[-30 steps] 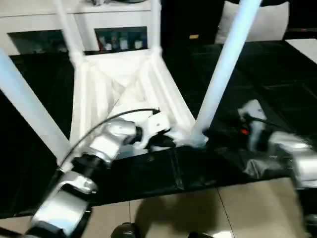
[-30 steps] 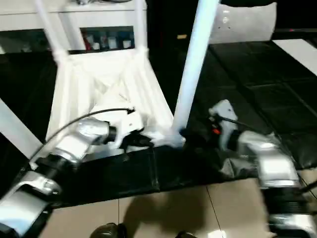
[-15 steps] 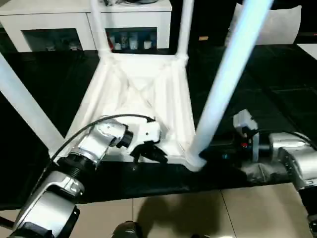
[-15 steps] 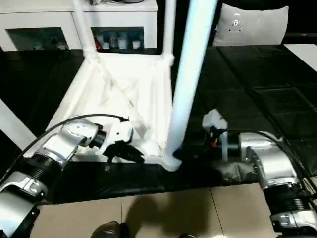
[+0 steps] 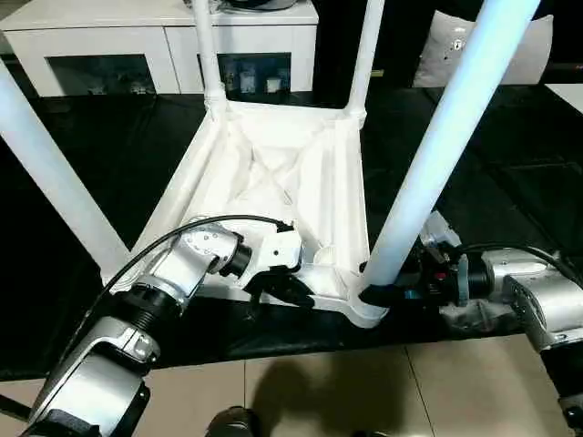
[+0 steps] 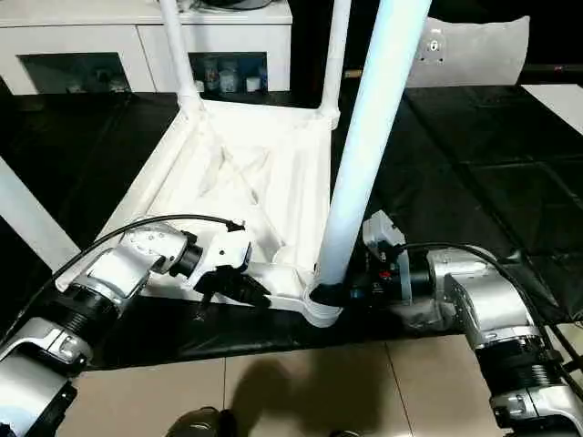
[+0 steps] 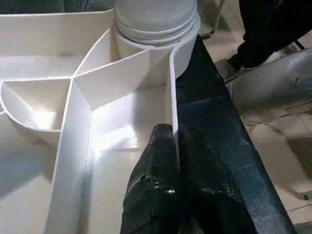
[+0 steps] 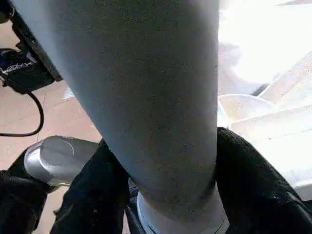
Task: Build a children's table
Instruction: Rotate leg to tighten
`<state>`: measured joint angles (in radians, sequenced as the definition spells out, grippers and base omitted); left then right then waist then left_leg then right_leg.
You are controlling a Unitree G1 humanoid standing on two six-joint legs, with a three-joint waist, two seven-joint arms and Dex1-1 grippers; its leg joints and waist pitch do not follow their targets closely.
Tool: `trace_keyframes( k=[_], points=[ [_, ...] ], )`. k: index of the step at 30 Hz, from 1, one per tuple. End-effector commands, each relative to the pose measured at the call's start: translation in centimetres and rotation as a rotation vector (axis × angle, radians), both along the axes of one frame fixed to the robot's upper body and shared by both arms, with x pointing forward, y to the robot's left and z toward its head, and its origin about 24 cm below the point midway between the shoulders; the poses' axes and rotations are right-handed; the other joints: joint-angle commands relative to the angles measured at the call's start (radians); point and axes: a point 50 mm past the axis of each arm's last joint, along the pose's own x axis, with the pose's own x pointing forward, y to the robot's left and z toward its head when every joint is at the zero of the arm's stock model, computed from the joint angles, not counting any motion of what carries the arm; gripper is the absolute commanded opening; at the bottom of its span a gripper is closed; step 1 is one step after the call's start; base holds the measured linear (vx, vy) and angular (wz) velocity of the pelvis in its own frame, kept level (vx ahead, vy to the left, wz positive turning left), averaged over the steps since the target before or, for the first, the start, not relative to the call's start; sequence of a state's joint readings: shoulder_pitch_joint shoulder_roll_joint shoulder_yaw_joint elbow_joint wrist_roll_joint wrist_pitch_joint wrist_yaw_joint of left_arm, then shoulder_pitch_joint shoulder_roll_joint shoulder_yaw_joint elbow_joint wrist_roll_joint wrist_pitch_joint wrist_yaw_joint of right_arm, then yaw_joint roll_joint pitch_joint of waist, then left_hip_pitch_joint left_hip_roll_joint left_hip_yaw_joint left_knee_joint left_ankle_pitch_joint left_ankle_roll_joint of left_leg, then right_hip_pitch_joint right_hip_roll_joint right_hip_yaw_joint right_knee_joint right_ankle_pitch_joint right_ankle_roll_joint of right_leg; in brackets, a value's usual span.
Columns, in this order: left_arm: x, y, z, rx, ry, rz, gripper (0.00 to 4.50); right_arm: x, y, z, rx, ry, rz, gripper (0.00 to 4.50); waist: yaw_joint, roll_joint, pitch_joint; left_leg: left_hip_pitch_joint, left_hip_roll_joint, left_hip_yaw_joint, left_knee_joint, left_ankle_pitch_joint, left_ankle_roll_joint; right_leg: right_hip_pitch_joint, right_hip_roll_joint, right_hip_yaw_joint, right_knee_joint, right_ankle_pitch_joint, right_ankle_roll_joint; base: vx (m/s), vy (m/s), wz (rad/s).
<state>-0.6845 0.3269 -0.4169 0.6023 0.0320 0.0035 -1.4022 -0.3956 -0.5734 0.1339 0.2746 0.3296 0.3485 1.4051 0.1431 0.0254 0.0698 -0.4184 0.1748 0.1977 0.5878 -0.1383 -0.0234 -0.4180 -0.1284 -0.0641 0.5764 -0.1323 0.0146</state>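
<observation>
— What differs from a second ago?
— The right gripper (image 6: 339, 293), then wide and just beside the near leg (image 5: 437, 159), now has its fingers (image 8: 253, 195) either side of that leg's base, closed in around it. The left gripper (image 5: 290, 291) has moved with the near rim; its fingers (image 7: 163, 175) are together, pinching the rim wall.
— Where is the children's table (image 5: 282, 182)?
— Upside down on the black table (image 5: 510, 182), legs up, its near corner socket (image 5: 364, 305) at the table's front edge, floor (image 5: 364, 391) just below.
— Room to move?
— Bare black cover to the right. A white cabinet (image 5: 137, 41) stands behind; the other legs stand left of the left arm and at the far end.
</observation>
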Motion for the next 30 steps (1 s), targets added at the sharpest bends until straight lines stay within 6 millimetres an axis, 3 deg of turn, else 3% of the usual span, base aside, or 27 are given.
trace_keyframes(
  k=[1, 4, 6, 7, 9, 10, 12, 13, 14, 15, 16, 17, 18, 19, 20, 21, 22, 23, 25, 26, 28, 30],
  points=[
    [0.1, -1.0, 1.5, -0.069, -0.039, -0.017, 0.00, -0.3, 0.2, 0.0, 0.024, 0.029, -0.004, 2.17, -0.008, -0.017, -0.075, 0.046, 0.057, -0.025, -0.086, -0.436, -0.005, 0.028, -0.036, 0.028, -0.069, -0.450, -0.183, 0.000, 0.000, 0.00],
    [0.4, -1.3, 1.5, -0.082, -0.030, 0.055, 0.00, 0.2, 0.8, -0.3, 0.022, 0.035, -0.098, 2.13, -0.009, -0.017, -0.074, 0.045, 0.057, -0.026, -0.087, -0.432, -0.006, 0.029, -0.035, 0.027, -0.066, -0.451, -0.186, 0.000, 0.000, 0.00],
    [0.4, -1.4, 1.5, -0.083, -0.028, 0.072, 0.00, 0.3, 1.0, -0.4, 0.013, 0.037, -0.128, 2.12, -0.014, -0.018, -0.072, 0.044, 0.054, -0.028, -0.087, -0.445, -0.015, 0.028, -0.037, 0.025, -0.071, -0.489, -0.174, 0.000, 0.000, 0.00],
    [0.9, -1.9, 1.5, -0.085, -0.035, 0.138, 0.00, 1.2, 1.5, -1.1, -0.043, 0.014, -0.245, 2.12, -0.019, -0.019, -0.072, 0.043, 0.053, -0.030, -0.087, -0.458, -0.023, 0.028, -0.038, 0.024, -0.074, -0.525, -0.158, 0.000, 0.000, 0.00],
    [1.2, -2.2, 1.6, -0.094, -0.040, 0.188, 0.00, 1.8, 1.8, -1.4, -0.071, 0.001, -0.321, 2.12, -0.030, -0.018, -0.068, 0.047, 0.049, -0.034, -0.087, -0.496, -0.045, 0.021, -0.039, 0.021, -0.081, -0.586, -0.136, 0.000, 0.000, 0.00],
    [1.4, -2.5, 1.7, -0.105, -0.044, 0.227, 0.00, 2.3, 2.1, -1.7, -0.089, -0.005, -0.383, 2.09, -0.042, -0.022, -0.067, 0.044, 0.046, -0.040, -0.087, -0.518, -0.052, 0.026, -0.038, 0.014, -0.087, -0.631, -0.113, 0.000, 0.000, 0.00],
    [2.1, -4.2, 2.0, -0.153, -0.041, 0.357, 0.00, 4.2, 3.3, -1.9, -0.074, 0.029, -0.615, 2.06, -0.064, -0.022, -0.062, 0.043, 0.042, -0.045, -0.086, -0.553, -0.069, 0.022, -0.037, 0.005, -0.092, -0.685, -0.094, 0.000, 0.000, 0.00],
    [2.2, -4.8, 2.1, -0.169, -0.040, 0.391, 0.00, 4.9, 3.8, -2.0, -0.060, 0.048, -0.698, 2.06, -0.082, -0.020, -0.061, 0.041, 0.038, -0.053, -0.084, -0.576, -0.080, 0.026, -0.038, -0.005, -0.096, -0.717, -0.077, 0.000, 0.000, 0.00],
    [2.3, -5.2, 2.2, -0.180, -0.041, 0.412, 0.00, 5.3, 4.1, -2.0, -0.051, 0.054, -0.736, 2.06, -0.101, -0.010, -0.059, 0.040, 0.039, -0.063, -0.089, -0.631, -0.090, 0.031, -0.033, -0.021, -0.102, -0.726, -0.059, -0.041, 0.030, -0.23],
    [2.5, -5.6, 2.3, -0.194, -0.043, 0.440, 0.00, 5.7, 4.5, -1.9, -0.048, 0.044, -0.764, 2.06, -0.109, -0.007, -0.059, 0.041, 0.042, -0.067, -0.093, -0.661, -0.094, 0.035, -0.029, -0.027, -0.103, -0.711, -0.053, -0.041, 0.030, -0.23],
    [2.6, -6.2, 2.6, -0.216, -0.054, 0.466, 0.00, 6.3, 5.0, -1.8, -0.060, -0.008, -0.798, 2.06, -0.125, 0.002, -0.058, 0.034, 0.047, -0.076, -0.105, -0.710, -0.090, 0.054, -0.025, -0.036, -0.100, -0.649, -0.052, -0.027, 0.039, -0.24],
    [2.7, -6.5, 2.7, -0.226, -0.058, 0.479, 0.00, 6.5, 5.2, -1.7, -0.065, -0.033, -0.814, 2.06, -0.133, 0.013, -0.054, 0.031, 0.058, -0.081, -0.126, -0.784, -0.099, 0.061, -0.017, -0.040, -0.083, -0.575, -0.066, -0.016, 0.036, -0.22],
    [2.7, -6.8, 2.8, -0.232, -0.078, 0.489, 0.00, 6.7, 5.6, -1.6, -0.046, -0.028, -0.832, 2.06, -0.136, 0.011, -0.055, 0.028, 0.062, -0.084, -0.134, -0.809, -0.100, 0.071, -0.015, -0.038, -0.073, -0.530, -0.073, -0.016, 0.036, -0.22],
    [2.8, -7.0, 2.9, -0.232, -0.091, 0.496, 0.00, 6.9, 5.8, -1.6, -0.032, -0.017, -0.847, 2.06, -0.142, 0.005, -0.056, 0.040, 0.059, -0.077, -0.134, -0.821, -0.095, 0.060, -0.016, -0.027, -0.075, -0.491, -0.096, 0.000, 0.000, 0.00],
    [2.7, -7.3, 2.9, -0.229, -0.099, 0.510, 0.00, 7.1, 6.4, -1.4, 0.009, 0.007, -0.847, 2.37, -0.148, -0.012, -0.054, 0.060, 0.035, -0.065, -0.100, -0.769, -0.078, 0.035, -0.030, -0.032, -0.116, -0.605, -0.093, 0.000, 0.000, 0.00],
    [2.7, -7.3, 2.9, -0.229, -0.099, 0.510, 0.00, 7.1, 6.4, -1.4, 0.009, 0.007, -0.847, 2.69, -0.148, -0.016, -0.054, 0.067, 0.024, -0.061, -0.081, -0.715, -0.064, 0.029, -0.040, -0.037, -0.134, -0.675, -0.081, 0.000, 0.000, 0.00],
    [2.8, -7.2, 2.9, -0.226, -0.099, 0.517, 0.00, 7.1, 6.6, -1.3, 0.016, -0.004, -0.833, 2.69, -0.145, -0.018, -0.052, 0.054, 0.015, -0.059, -0.064, -0.590, -0.038, 0.041, -0.054, -0.042, -0.150, -0.757, -0.055, 0.000, 0.000, 0.00],
    [2.8, -7.1, 2.8, -0.224, -0.100, 0.520, 0.00, 7.1, 6.6, -1.3, 0.014, -0.010, -0.831, 2.72, -0.140, -0.011, -0.054, 0.042, 0.021, -0.061, -0.069, -0.529, -0.028, 0.051, -0.054, -0.042, -0.149, -0.747, -0.052, 0.000, 0.000, 0.00],
    [2.8, -6.8, 2.7, -0.215, -0.106, 0.519, 0.00, 7.0, 6.3, -1.2, 0.020, -0.024, -0.825, 3.00, -0.135, -0.004, -0.057, 0.043, 0.037, -0.066, -0.084, -0.549, -0.031, 0.052, -0.040, -0.042, -0.135, -0.639, -0.076, 0.000, 0.000, 0.00],
    [2.9, -6.7, 2.7, -0.211, -0.110, 0.519, 0.00, 7.0, 6.1, -1.0, 0.029, -0.038, -0.824, 3.10, -0.130, -0.003, -0.060, 0.047, 0.042, -0.065, -0.089, -0.559, -0.033, 0.050, -0.036, -0.036, -0.124, -0.556, -0.109, 0.000, 0.000, 0.00],
    [3.0, -6.1, 2.6, -0.196, -0.126, 0.511, 0.00, 6.5, 5.4, -0.7, 0.050, -0.063, -0.801, 3.20, -0.123, -0.007, -0.061, 0.051, 0.041, -0.057, -0.090, -0.542, -0.023, 0.046, -0.034, -0.027, -0.116, -0.484, -0.150, 0.000, 0.000, 0.00],
    [2.9, -5.3, 2.5, -0.188, -0.138, 0.480, 0.00, 5.6, 3.8, -0.3, 0.065, -0.107, -0.727, 3.49, -0.110, -0.010, -0.063, 0.043, 0.042, -0.050, -0.090, -0.487, -0.001, 0.055, -0.038, -0.019, -0.108, -0.447, -0.159, 0.000, 0.000, 0.00]
  ],
)
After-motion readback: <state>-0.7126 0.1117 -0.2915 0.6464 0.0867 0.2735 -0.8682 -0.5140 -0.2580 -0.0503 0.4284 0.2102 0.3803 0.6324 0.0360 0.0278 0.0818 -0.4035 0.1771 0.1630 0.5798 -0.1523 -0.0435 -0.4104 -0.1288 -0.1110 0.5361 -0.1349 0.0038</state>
